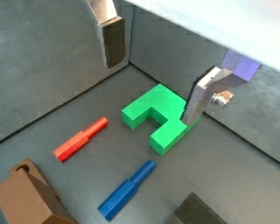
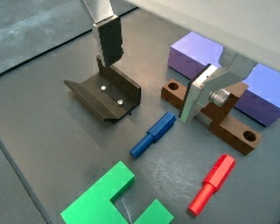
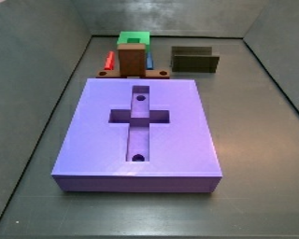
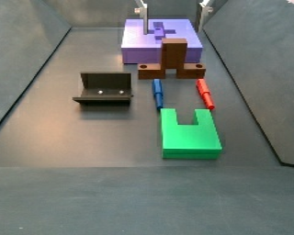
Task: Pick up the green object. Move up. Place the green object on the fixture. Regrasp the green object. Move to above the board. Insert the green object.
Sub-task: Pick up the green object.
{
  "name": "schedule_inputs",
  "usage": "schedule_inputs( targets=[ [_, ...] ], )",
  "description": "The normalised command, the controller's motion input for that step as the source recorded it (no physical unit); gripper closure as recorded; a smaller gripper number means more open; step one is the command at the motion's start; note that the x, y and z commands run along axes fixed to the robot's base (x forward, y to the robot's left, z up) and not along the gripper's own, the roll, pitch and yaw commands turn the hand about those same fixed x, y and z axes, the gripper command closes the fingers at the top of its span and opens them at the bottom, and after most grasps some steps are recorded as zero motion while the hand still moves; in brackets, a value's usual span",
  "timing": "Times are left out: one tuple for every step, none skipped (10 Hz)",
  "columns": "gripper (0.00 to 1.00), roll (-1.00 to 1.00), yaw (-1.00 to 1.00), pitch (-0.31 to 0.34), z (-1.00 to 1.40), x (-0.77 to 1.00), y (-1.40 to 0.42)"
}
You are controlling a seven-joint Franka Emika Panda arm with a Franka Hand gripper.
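The green object (image 4: 186,133) lies flat on the dark floor, its prongs toward the board; it also shows in both wrist views (image 1: 154,112) (image 2: 108,203) and far back in a side view (image 3: 135,38). The fixture (image 4: 103,89) stands apart from it on the floor (image 2: 105,94) (image 3: 194,59). The purple board (image 3: 139,131) has a cross recess and two holes (image 4: 162,41). My gripper (image 1: 152,92) is open and empty, held high above the floor (image 2: 149,87). Only its fingertips show at the top edge of a side view (image 4: 175,7).
A brown block (image 4: 175,57) (image 3: 130,61) stands between the board and the green object (image 2: 213,118) (image 1: 25,197). A red piece (image 4: 205,93) (image 1: 80,139) and a blue piece (image 4: 157,92) (image 1: 127,188) lie beside it. Grey walls ring the floor.
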Motion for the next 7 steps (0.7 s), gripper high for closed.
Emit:
schedule_inputs(
  targets=[
    [0.00, -0.10, 0.00, 0.000, -0.11, 0.00, 0.00],
    [0.00, -0.02, 0.00, 0.000, 0.00, 0.00, 0.00],
    [0.00, 0.00, 0.00, -0.009, -0.01, 0.00, 0.00],
    [0.00, -0.15, 0.00, -0.179, -0.26, -0.09, 0.07],
    [0.00, -0.29, 0.08, -0.007, -0.47, 0.33, 0.73],
    [0.00, -0.25, 0.00, -0.047, -0.52, 0.11, 0.89],
    [0.00, -0.14, -0.07, -0.136, -0.57, 0.00, 0.73]
  ],
)
